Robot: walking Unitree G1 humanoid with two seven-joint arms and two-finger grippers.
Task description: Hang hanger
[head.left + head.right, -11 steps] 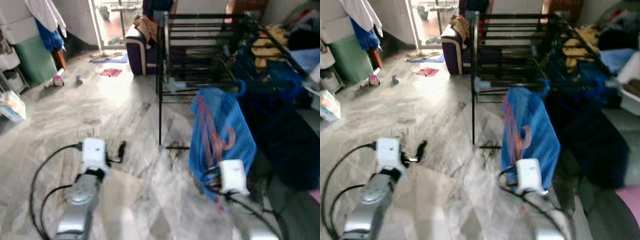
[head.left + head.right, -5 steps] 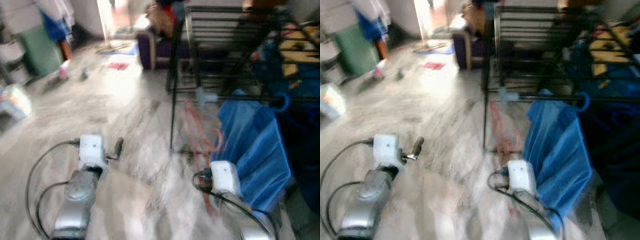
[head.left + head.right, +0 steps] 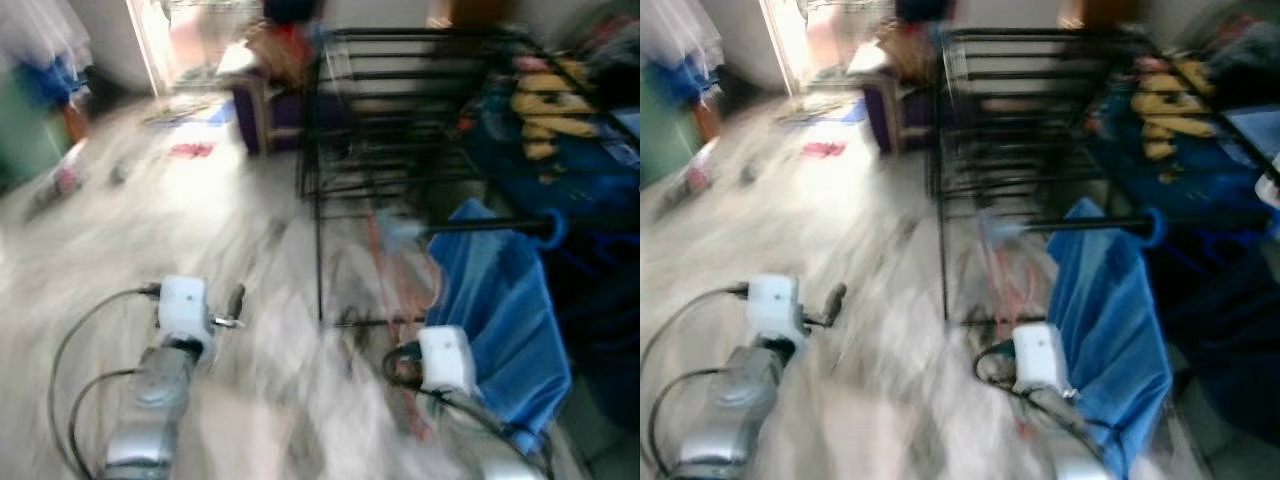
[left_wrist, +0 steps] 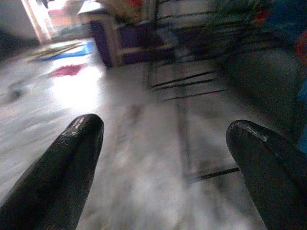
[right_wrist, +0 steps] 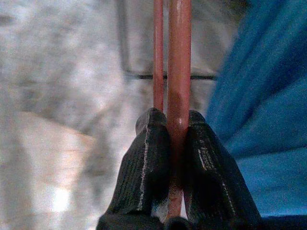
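Right gripper [image 5: 175, 139] clamped tight on the red hanger [image 5: 179, 72], blue cloth [image 3: 505, 300] draped just beside it, black drying rack [image 3: 400, 110] ahead. Left gripper [image 4: 163, 153] spread wide, empty, above the floor [image 3: 200, 200].

Smooth red hanger [image 5: 178, 57], ribbed matt black fingers [image 5: 146, 167].

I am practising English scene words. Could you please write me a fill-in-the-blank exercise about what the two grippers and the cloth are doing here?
1. The right gripper is shut on a thin ____ hanger.
2. The left gripper holds nothing; its fingers are ____.
3. The cloth draped beside the black drying rack is ____ in colour.

Missing words: red; open; blue
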